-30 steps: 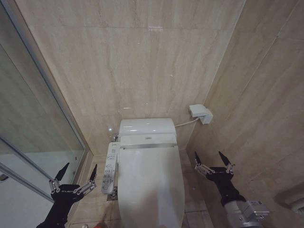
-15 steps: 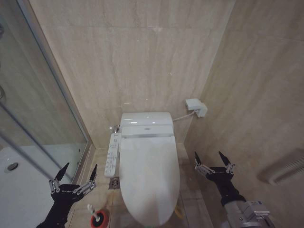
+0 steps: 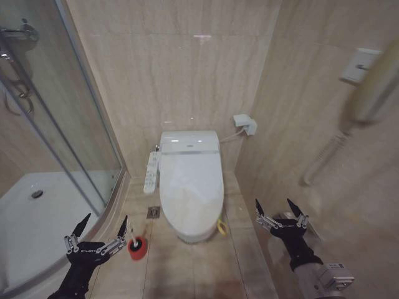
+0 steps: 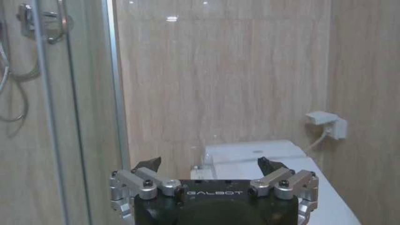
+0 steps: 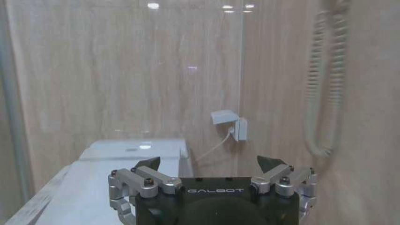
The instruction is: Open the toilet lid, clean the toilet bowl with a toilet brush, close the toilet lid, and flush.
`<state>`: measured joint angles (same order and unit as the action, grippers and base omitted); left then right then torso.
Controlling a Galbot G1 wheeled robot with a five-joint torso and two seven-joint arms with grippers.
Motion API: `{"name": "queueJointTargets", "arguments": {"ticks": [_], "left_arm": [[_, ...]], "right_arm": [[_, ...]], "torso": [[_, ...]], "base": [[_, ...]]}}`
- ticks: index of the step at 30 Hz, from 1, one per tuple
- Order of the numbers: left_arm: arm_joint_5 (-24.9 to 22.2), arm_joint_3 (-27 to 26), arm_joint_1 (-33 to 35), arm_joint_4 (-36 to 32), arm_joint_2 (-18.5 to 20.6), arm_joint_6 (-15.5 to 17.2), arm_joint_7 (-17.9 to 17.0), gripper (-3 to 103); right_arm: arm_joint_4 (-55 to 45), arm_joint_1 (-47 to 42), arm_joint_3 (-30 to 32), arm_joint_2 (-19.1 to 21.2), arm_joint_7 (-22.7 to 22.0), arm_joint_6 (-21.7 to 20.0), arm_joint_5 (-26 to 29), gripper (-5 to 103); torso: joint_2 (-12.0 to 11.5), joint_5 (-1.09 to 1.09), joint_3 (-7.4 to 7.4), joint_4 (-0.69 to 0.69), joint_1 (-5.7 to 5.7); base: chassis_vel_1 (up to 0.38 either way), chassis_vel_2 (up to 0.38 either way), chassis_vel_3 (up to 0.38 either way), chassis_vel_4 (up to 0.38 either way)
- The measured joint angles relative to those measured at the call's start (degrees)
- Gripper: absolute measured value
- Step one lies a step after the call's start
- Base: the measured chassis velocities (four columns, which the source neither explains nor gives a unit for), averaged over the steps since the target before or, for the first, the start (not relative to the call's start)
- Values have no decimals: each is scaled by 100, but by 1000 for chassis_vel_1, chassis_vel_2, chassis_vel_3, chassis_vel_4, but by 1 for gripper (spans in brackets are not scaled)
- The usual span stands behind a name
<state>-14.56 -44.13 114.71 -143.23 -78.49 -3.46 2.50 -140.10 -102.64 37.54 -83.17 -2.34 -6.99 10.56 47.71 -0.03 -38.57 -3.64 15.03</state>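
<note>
Your left gripper point(image 3: 100, 232) at seven o'clock and right gripper point(image 3: 280, 212) at four o'clock hung spread wide, empty; the toilet lid point(image 3: 191, 185) lay closed, the toilet brush point(image 3: 132, 238) in its red cup point(image 3: 138, 247).

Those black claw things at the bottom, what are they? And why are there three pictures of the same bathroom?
Those claws are a robot's two hands, called grippers. The left gripper and the right gripper are both open, held up in the air, and hold nothing. The big picture comes from a camera on the robot's head, looking down. The other two come from little cameras on each wrist, so you see each claw up close. In front stands a white toilet with its toilet lid shut. On the floor to its left, a toilet brush stands in a red cup. A glass shower is on the left. The robot's job is to clean the toilet.
</note>
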Motion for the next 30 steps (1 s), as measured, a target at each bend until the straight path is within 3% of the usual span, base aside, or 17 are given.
{"name": "queueJointTargets", "arguments": {"ticks": [2, 5, 7, 11, 30], "left_arm": [[0, 1, 0, -1, -2, 0, 1, 100], [0, 1, 0, 0, 0, 0, 1, 100], [0, 1, 1, -1, -2, 0, 0, 100], [0, 1, 1, 0, -1, 0, 1, 100], [0, 1, 0, -1, 0, 0, 1, 100]], "right_arm": [[0, 0, 1, 1, 0, 0, 0, 100], [0, -1, 1, 0, 0, 0, 0, 100], [0, -1, 1, 0, 0, 0, 0, 100], [0, -1, 1, 0, 0, 0, 0, 100], [0, 0, 1, 0, 0, 0, 0, 100]], "torso": [[0, 9, 1, 0, -1], [0, -4, 1, -2, -1], [2, 7, 3, 0, -5], [2, 0, 3, -1, -5], [-1, 2, 1, 0, 0]], "base": [[393, -363, -363, 369], [326, -346, -335, 347], [279, -285, -279, 282], [157, -122, -225, 184], [-19, 23, 26, -14]]}}
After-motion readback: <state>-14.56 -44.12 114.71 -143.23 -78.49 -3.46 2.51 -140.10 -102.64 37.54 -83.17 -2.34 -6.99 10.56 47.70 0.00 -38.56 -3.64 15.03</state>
